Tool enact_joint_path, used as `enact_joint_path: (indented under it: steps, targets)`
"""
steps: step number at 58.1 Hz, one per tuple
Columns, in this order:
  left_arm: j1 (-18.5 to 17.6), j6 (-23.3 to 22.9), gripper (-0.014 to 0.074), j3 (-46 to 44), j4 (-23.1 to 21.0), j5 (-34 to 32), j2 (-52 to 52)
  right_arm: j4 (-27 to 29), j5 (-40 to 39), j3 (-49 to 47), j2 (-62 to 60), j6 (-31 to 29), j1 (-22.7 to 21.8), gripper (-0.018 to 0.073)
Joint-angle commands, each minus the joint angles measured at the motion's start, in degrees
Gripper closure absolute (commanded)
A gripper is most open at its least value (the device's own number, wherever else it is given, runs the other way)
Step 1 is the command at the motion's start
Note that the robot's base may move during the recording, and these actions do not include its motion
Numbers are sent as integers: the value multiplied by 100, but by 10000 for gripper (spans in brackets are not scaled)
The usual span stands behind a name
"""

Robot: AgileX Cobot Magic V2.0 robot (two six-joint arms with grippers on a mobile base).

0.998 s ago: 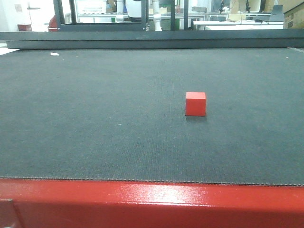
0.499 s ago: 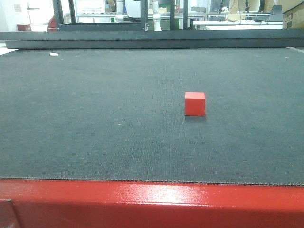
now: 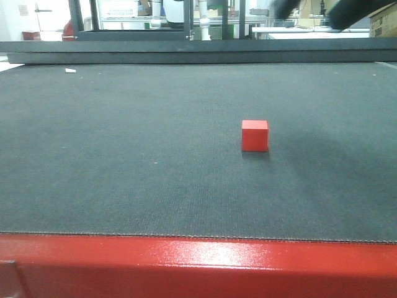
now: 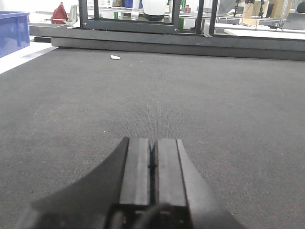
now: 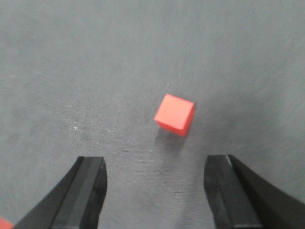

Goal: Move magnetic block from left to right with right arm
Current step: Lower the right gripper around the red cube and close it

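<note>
The right arm has swung into the front view as a dark blur where a moment ago there was nothing, so the reach for the magnetic block looks to be under way. The right pincer hangs above the bench, jaws spread wide, holding and touching nothing. The block lies ahead of it, just right of the gap's centre line, unmoved. Off to its left, the left pincer is pressed closed and empty.
</note>
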Motion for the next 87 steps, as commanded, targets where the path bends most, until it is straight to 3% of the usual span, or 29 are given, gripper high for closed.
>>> enact_joint_path:
  steps: [1, 7, 13, 30, 51, 65, 69, 87]
  targets:
    - [-12, -34, 722, 47, -27, -484, -68, -597, 326, -842, 542, 892, 167, 20]
    - [-12, -34, 722, 47, -27, -484, -68, -1021, 985, -1516, 1237, 1446, 271, 20]
    - [-12, -34, 722, 47, -27, -484, -68, -1085, 1343, -2084, 1852, 1590, 285, 20]
    - [-12, -34, 722, 47, -27, -484, -68, -1159, 1415, -2687, 2775, 2095, 304, 20]
    - [-12, -34, 722, 47, -27, -484, -68, -1354, 1268, -2704, 3247, 2095, 253, 32]
    - [-12, -34, 722, 47, -27, -484, -68, -1394, 1187, -2704, 3267, 2076, 246, 296]
    - [-12, -34, 722, 47, -27, -484, -68, -1409, 1187, -2710, 3223, 2060, 235, 314]
    - [-12, -34, 722, 47, -27, -484, -68, -1374, 1073, -2415, 2254, 961, 13, 312]
